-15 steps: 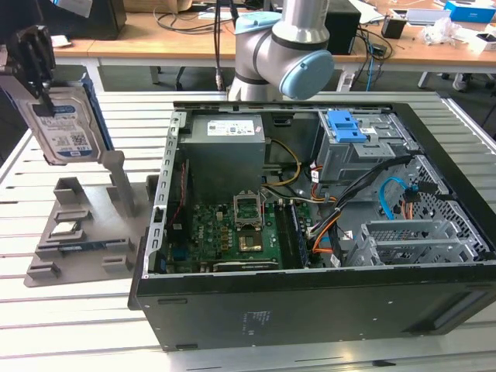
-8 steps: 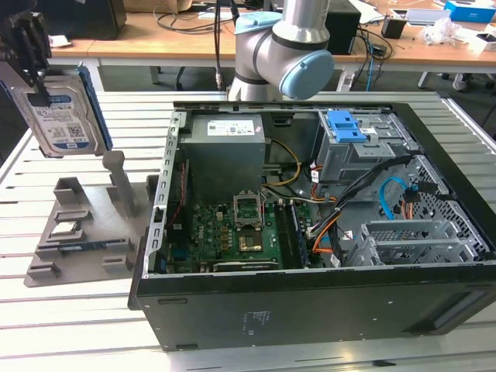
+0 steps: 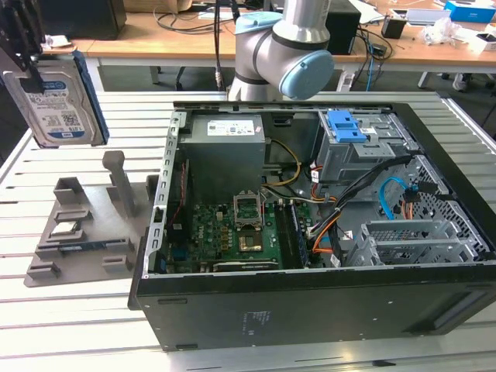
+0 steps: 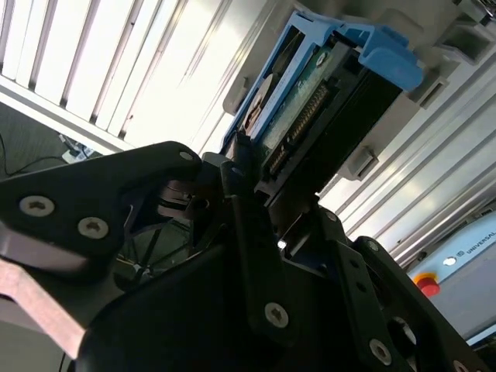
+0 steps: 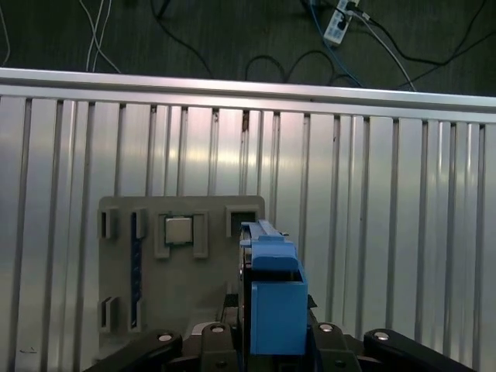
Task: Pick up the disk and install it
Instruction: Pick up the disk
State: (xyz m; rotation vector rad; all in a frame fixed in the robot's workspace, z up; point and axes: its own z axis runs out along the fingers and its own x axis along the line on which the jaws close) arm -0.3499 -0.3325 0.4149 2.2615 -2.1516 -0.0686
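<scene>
I can read nothing with certainty; the disk (image 3: 58, 101) carries a white-and-blue barcode label (image 3: 63, 122), its print too small; the white sticker (image 3: 232, 125) on the power supply (image 3: 225, 159) is equally illegible.

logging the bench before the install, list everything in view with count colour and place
flat silver hard drive in a blue plastic carrier: one, silver and blue, held above the table
grey plastic fixture tray: one, grey, on the table beside the case
small square silver chip: one, silver, in the fixture tray
open black computer case: one, black, on the table
grey power-supply box: one, grey, inside the case
green circuit board: one, green, inside the case
blue plastic bracket: one, blue, inside the case
slatted metal table: one, silver, under everything
robot arm: one, silver and light blue, behind the case
jaws: one pair, black, shut on the drive
</scene>
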